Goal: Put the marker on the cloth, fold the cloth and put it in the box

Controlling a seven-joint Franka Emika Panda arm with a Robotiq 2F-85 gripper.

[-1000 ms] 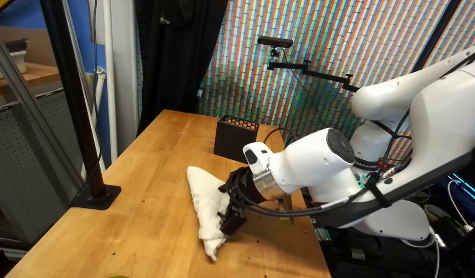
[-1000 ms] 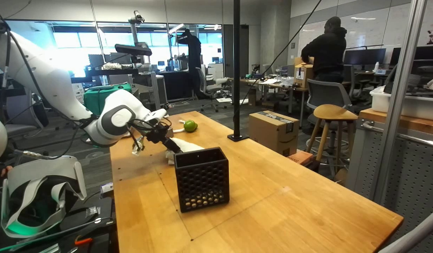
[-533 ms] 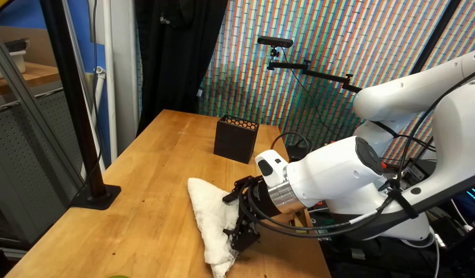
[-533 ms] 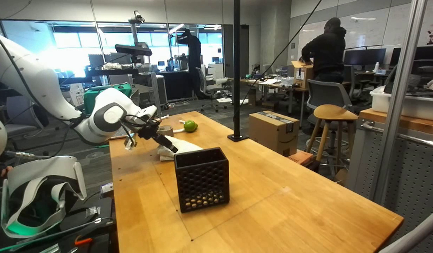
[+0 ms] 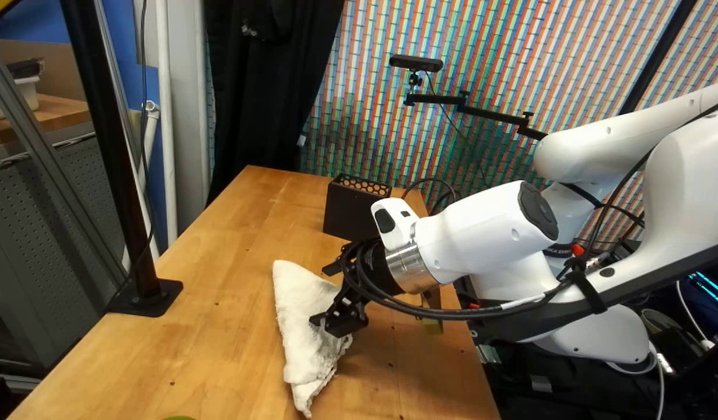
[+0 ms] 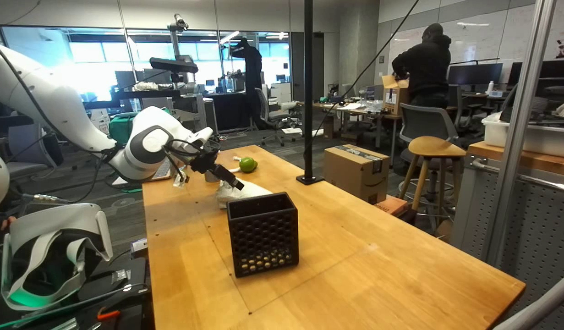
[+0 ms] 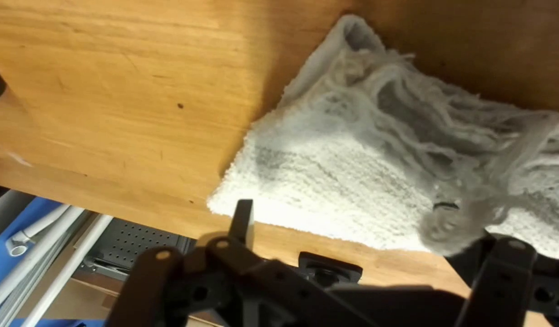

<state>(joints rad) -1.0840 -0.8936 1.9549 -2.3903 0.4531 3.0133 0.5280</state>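
Wooden table (image 5: 230, 332) in a cluttered lab, with a wall of multicoloured stripes (image 5: 382, 128) in the background of an exterior view. White robot arm (image 5: 475, 233) reaches over the tabletop and ends in a black gripper (image 5: 324, 294), slanted down toward the wood. Its jaws are spread wide. Directly below and just ahead of the gripper lies the cream cloth (image 5: 300, 332), rumpled and doubled over in layers, narrowing toward one corner. At the wrist, one finger (image 7: 242, 220) shows its tip bare by the cloth's edge, while a blurred, frayed bit of the cloth covers the tip of the opposite finger.

To one side of the gripper, near it and apart from the cloth, the black box (image 6: 263, 236) stands upright, open at the top, with a honeycomb pattern on one face. On the gripper's opposite side, a round green fruit (image 6: 248, 164) sits on the tabletop. Ahead of the gripper, past the cloth, a black post (image 5: 119, 175) rises from a flat base. Back from the gripper, beside the table, rests a white headset (image 6: 57, 224). Well beyond the gripper, a person (image 6: 426, 68) in dark clothes stands at an open cardboard carton (image 6: 395, 100).
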